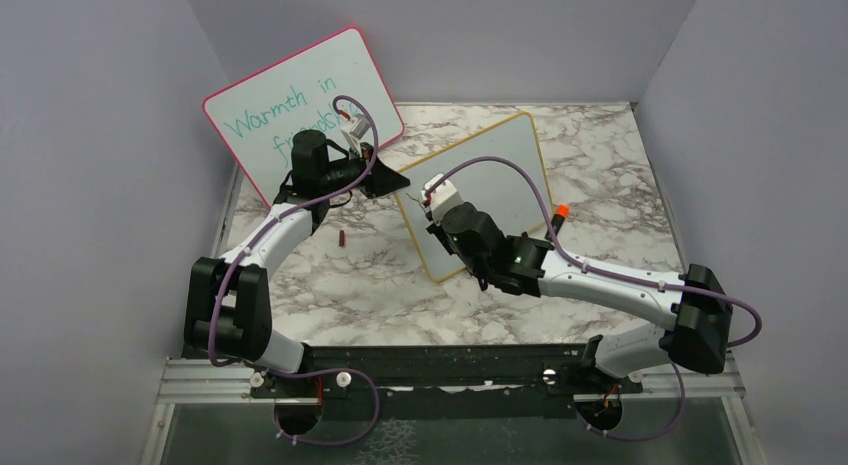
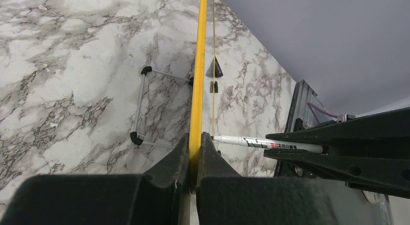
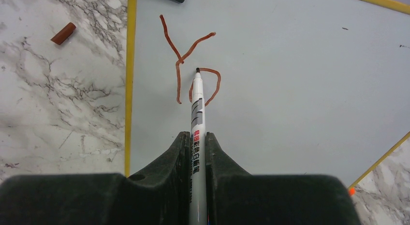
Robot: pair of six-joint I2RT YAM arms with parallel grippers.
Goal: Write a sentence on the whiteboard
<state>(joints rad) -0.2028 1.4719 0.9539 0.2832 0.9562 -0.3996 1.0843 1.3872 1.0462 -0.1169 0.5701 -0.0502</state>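
Risks: left gripper [image 2: 196, 142] could slip off the frame, so the whiteboard [image 2: 199, 65] shifts under pen pressure and the sentence [image 3: 178, 84] goes crooked; right gripper [image 3: 197, 135] could let the marker [image 3: 197, 104] twist. Left jaws pinched tight on the yellow edge, which runs straight ahead of them; right jaws clamped on marker, tip touching board just ahead, mid-"o".

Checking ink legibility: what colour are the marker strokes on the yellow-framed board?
Reddish-brown strokes, clearest in the right wrist view.
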